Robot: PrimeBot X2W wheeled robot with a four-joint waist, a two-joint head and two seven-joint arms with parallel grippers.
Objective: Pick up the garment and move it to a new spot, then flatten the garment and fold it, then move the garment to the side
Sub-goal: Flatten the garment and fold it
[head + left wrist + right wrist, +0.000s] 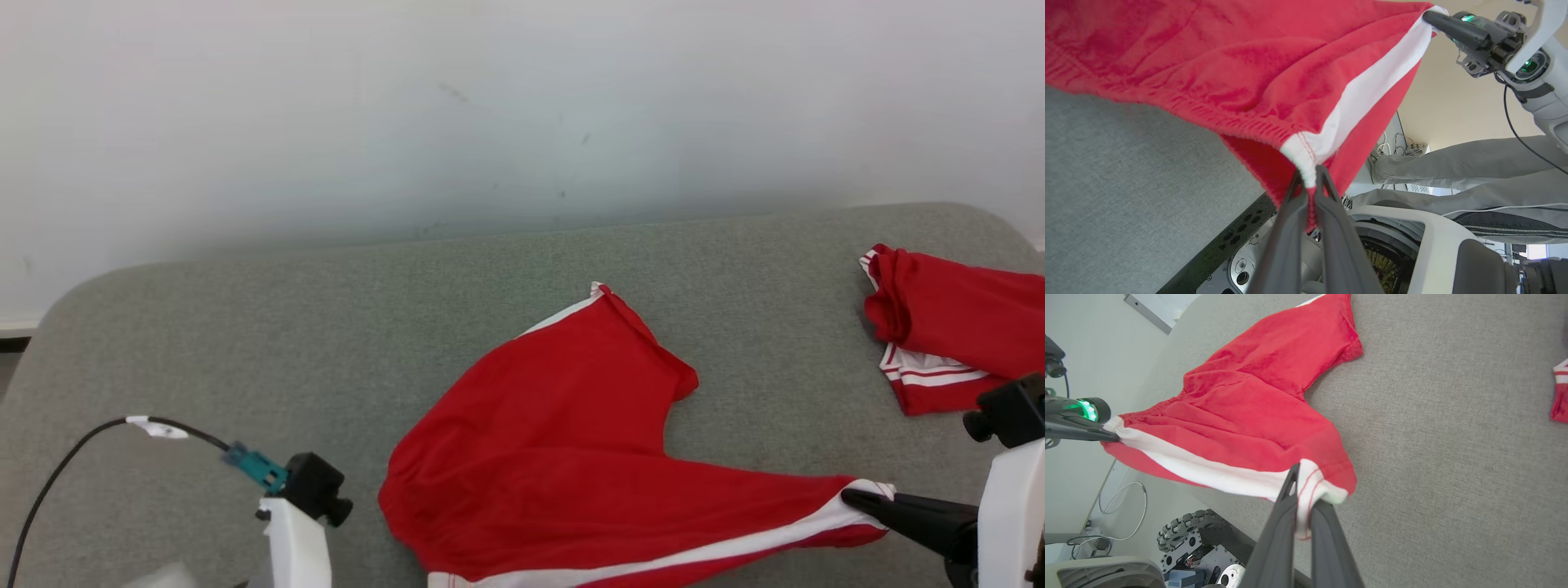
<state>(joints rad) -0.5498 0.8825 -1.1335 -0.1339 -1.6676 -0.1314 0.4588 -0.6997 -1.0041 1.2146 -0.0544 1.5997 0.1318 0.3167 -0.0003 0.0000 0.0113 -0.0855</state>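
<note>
The garment (555, 441) is a pair of red shorts with a white side stripe, lying on the grey table (326, 327) with its near edge lifted off the front edge. My left gripper (1308, 179) is shut on the waistband end of the white stripe. My right gripper (857, 496) is shut on the leg-hem end of that stripe, seen up close in the right wrist view (1302, 486). The stripe stretches between the two grips. One leg of the garment (1257, 408) lies flat toward the table's far side.
A second red piece of clothing with white stripes (955, 335) lies bunched at the table's right end. A person's legs in grey trousers (1453, 163) stand beside the robot's base (1412, 245). A black cable (73, 457) loops off my left wrist.
</note>
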